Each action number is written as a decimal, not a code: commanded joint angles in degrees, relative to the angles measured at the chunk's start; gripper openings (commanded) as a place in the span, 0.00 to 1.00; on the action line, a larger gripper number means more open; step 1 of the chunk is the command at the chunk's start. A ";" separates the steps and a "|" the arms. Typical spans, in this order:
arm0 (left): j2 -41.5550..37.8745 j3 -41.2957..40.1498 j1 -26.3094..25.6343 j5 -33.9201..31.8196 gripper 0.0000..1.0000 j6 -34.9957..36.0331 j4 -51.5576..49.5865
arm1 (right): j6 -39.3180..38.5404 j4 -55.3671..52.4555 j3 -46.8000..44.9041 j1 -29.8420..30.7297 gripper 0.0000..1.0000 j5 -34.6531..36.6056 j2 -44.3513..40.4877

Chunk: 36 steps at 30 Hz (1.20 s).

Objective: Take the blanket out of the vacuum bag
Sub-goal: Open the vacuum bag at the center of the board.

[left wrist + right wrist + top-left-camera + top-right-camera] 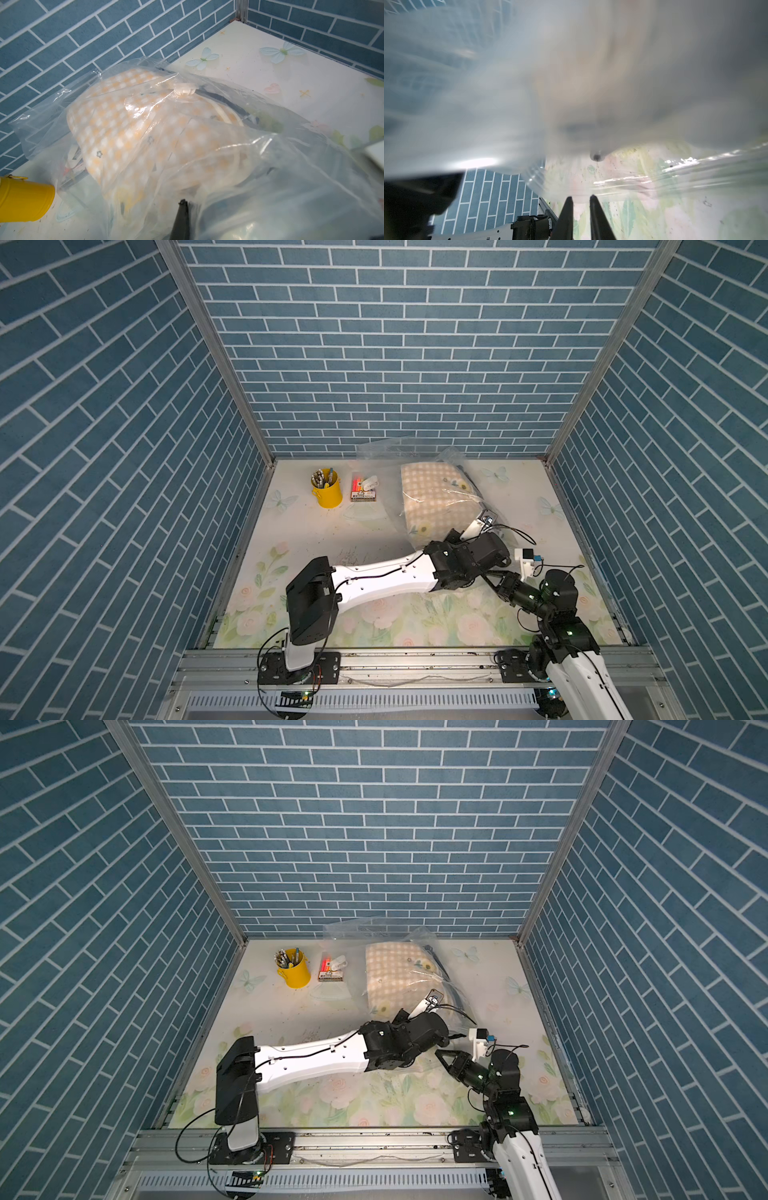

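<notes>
1. Found large crinkly transparent plastic vacuum bag [382, 456] [349, 936] lying on floral-printed bench [311, 539]. Near yellow metal pen cup [327, 491] [294, 971], on its right-arm side. Seen in both top views.
2. Saw orange-and-white checked blanket [432, 497] [124, 124] bunched inside bag, farther from cup than bag's flat empty part. Noted round white valve [184, 91] on film above blanket in left wrist view.
3. Left pincer [187, 204]: jaws together, clamped on bag film at bag's front end, well apart from cup. Hidden under wrist in both top views.
4. Right pincer [581, 199] [440, 1053]: jaws slightly apart, narrow gap between tips. Tips right at lower edge of bag film, farther from cup than left pincer. Cannot tell whether any film sits between them; right wrist view mostly blurred plastic.
5. Flat printed card packet [363, 493] just beside cup, between cup and blanket. Small white clip [370, 480] at packet's far end; cannot tell whether touching it.
</notes>
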 commanded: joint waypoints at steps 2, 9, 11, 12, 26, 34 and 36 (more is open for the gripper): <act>-2.79 -3.03 0.66 2.51 0.00 -2.66 0.18 | 6.61 15.15 -0.86 5.59 0.23 7.43 3.76; -6.49 -7.09 0.76 5.36 0.00 -3.45 2.15 | 14.50 26.64 -2.76 15.22 0.39 21.26 8.23; -7.74 -9.22 0.74 5.84 0.00 -3.36 4.02 | 16.00 31.29 -3.33 18.02 0.43 24.44 12.20; -8.21 -9.94 0.78 5.77 0.00 -3.29 4.34 | 16.87 34.62 -3.33 19.50 0.43 25.70 15.07; -15.21 -19.79 0.65 6.95 0.00 -2.44 14.66 | 17.00 51.17 1.94 30.59 0.48 38.44 34.76; -16.98 -21.50 0.64 6.93 0.00 -2.35 15.72 | 19.75 53.49 3.59 30.83 0.52 40.01 41.57; -17.49 -21.80 0.65 7.04 0.00 -2.26 16.11 | 20.52 54.70 3.55 30.94 0.52 40.19 42.92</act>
